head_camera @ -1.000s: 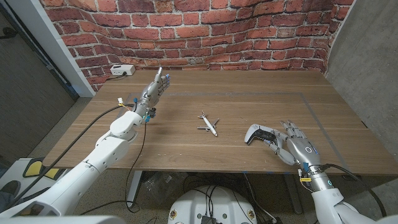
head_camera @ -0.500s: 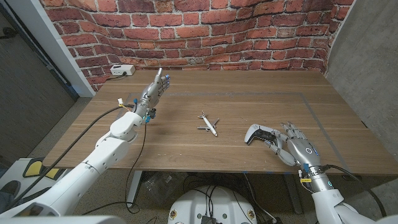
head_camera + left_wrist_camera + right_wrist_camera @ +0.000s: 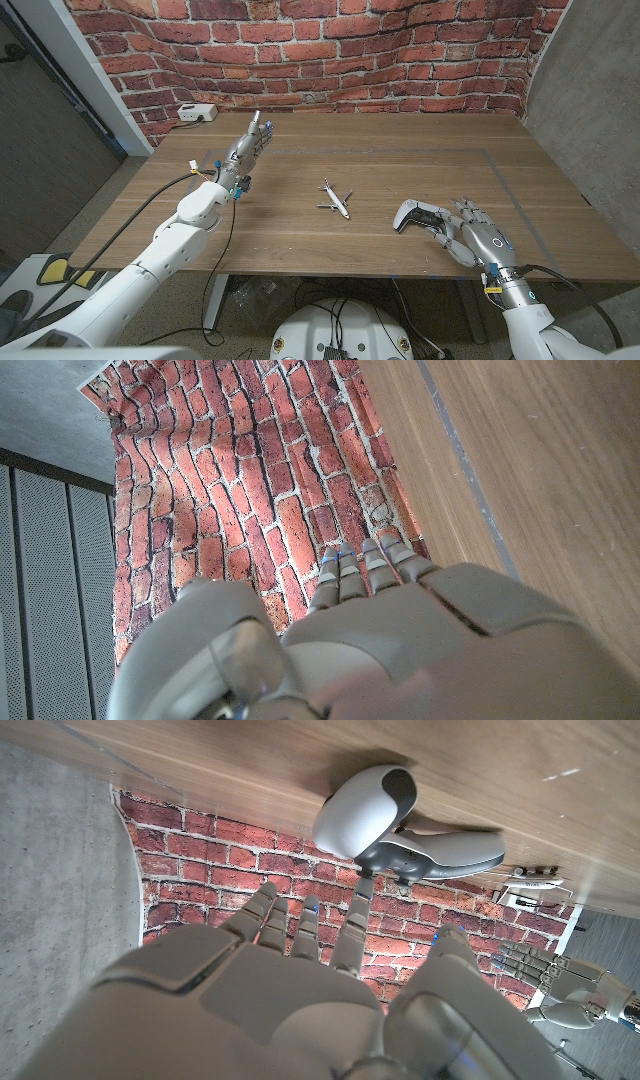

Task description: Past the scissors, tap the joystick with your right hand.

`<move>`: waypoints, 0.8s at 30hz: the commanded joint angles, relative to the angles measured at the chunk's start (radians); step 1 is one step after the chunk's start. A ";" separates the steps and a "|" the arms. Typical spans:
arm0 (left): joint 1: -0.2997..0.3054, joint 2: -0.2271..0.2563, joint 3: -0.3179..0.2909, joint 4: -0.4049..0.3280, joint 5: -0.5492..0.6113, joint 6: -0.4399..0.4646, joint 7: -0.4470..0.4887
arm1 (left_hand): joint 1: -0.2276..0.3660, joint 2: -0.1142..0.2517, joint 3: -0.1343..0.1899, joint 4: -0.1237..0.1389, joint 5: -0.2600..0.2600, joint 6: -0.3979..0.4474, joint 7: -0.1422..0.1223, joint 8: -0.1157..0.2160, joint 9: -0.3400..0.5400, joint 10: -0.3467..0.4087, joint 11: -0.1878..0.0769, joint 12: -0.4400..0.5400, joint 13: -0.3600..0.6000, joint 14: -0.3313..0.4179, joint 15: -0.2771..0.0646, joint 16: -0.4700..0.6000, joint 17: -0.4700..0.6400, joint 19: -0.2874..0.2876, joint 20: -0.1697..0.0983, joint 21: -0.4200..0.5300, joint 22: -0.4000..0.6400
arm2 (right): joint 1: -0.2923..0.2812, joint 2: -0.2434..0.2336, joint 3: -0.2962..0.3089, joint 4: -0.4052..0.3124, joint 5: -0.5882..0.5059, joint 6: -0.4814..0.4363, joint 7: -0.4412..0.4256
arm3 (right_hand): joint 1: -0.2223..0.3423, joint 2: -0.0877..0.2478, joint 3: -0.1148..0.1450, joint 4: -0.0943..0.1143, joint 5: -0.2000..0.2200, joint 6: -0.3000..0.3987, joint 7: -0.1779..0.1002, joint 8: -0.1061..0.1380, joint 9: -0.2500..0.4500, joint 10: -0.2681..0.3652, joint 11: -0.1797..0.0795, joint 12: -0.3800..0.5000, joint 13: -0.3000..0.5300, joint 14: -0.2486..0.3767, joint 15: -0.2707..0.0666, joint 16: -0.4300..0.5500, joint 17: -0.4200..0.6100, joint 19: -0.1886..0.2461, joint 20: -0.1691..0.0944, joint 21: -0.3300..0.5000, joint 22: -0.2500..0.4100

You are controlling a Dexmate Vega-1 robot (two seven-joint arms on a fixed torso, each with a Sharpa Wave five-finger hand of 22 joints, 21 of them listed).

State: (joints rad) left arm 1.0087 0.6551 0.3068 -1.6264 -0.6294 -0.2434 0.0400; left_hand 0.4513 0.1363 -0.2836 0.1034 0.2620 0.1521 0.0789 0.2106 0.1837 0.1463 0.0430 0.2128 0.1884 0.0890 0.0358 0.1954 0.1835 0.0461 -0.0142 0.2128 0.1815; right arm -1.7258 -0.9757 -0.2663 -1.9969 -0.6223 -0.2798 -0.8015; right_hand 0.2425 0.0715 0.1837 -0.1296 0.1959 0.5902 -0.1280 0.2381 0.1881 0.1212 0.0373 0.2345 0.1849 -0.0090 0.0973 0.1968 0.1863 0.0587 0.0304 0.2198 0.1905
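From the head view, your right hand (image 3: 478, 236) sits at the near right of the bench (image 3: 420, 150), fingers spread and holding nothing, their tips at the joystick (image 3: 418, 217). A toy airplane lies mid-bench, to the left of the joystick and apart from it. Whether a fingertip is pressing the joystick you cannot tell from here, so the tap looks to be either at contact or a touch short. Your left hand (image 3: 249, 146) hangs over the far left of the bench with its fingers straight, gripping nothing.

The left wrist view gives only the back of that hand (image 3: 400, 640), brick wall and bare wood.

The right wrist view adds the close detail: one fingertip (image 3: 366, 886) reaches the joystick's (image 3: 400, 820) dark underside and seems to touch it, while the others stop short.
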 commanded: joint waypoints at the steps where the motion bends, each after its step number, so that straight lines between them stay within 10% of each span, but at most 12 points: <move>1: 0.008 0.002 -0.003 -0.009 0.002 0.004 0.008 | 0.006 0.003 0.001 0.004 -0.003 0.007 0.002 -0.004 0.002 0.012 0.001 -0.003 0.002 0.003 -0.001 -0.004 0.003 -0.004 0.003 0.000 0.002 | 0.005 -0.017 -0.007 -0.003 0.014 0.002 0.013 | 0.014 -0.003 0.004 -0.004 0.000 0.016 0.004 0.007 0.003 0.012 -0.002 0.007 0.004 0.012 -0.003 0.003 0.002 0.008 0.001 0.008 0.003; 24: 0.012 -0.001 -0.001 -0.018 0.009 0.004 0.019 | 0.008 0.004 0.000 0.005 -0.006 0.008 0.002 -0.006 0.002 0.012 0.001 -0.005 0.002 0.002 -0.001 -0.005 0.003 -0.004 0.004 -0.001 0.002 | 0.008 -0.021 -0.006 0.015 0.058 0.000 0.017 | 0.017 -0.004 0.006 -0.004 0.000 0.056 0.023 0.014 0.002 0.051 -0.006 0.018 0.003 0.036 -0.010 0.004 0.002 0.025 -0.004 0.013 0.003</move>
State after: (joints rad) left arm 1.0159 0.6552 0.3051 -1.6369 -0.6227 -0.2417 0.0521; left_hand 0.4512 0.1363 -0.2837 0.1034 0.2620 0.1520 0.0789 0.2069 0.1837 0.1462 0.0430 0.2128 0.1883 0.0890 0.0358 0.1955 0.1834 0.0461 -0.0142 0.2128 0.1815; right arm -1.7178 -0.9947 -0.2716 -1.9903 -0.5821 -0.2789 -0.7836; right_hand 0.2479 0.0661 0.1836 -0.1296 0.1961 0.6079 -0.1357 0.2460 0.1887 0.1621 0.0279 0.2480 0.1849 0.0222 0.0876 0.1968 0.1863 0.0753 0.0277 0.2273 0.1907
